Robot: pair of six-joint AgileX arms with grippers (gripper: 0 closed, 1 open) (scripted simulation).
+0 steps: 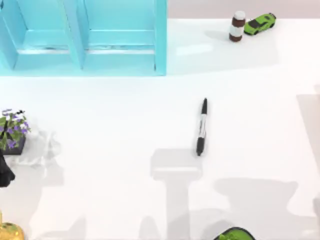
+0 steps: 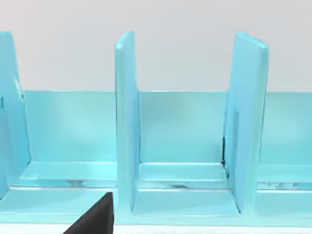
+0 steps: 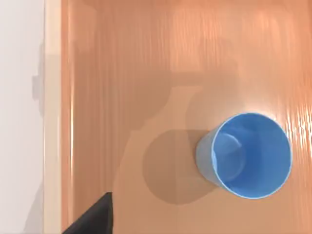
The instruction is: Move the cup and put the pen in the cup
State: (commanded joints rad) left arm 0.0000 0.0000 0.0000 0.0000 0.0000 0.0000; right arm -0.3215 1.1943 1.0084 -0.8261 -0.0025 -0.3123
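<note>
Blue plastic cup [image 3: 251, 155] is seen upright, mouth open, on a tan wood surface [image 3: 146, 73] below the right wrist camera; light and rigid (a rim-wall pinch is judged best). Black pen [image 1: 201, 127] lies at three o'clock from the white table's [image 1: 100, 120] centre. Neither claw's state can be told.

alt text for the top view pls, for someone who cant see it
A black pen lies near the middle of a white table, running roughly top to bottom. A turquoise rack fills the top left, a brown bottle and green toy car sit top right, and a purple flower pot stands at the left edge.
</note>
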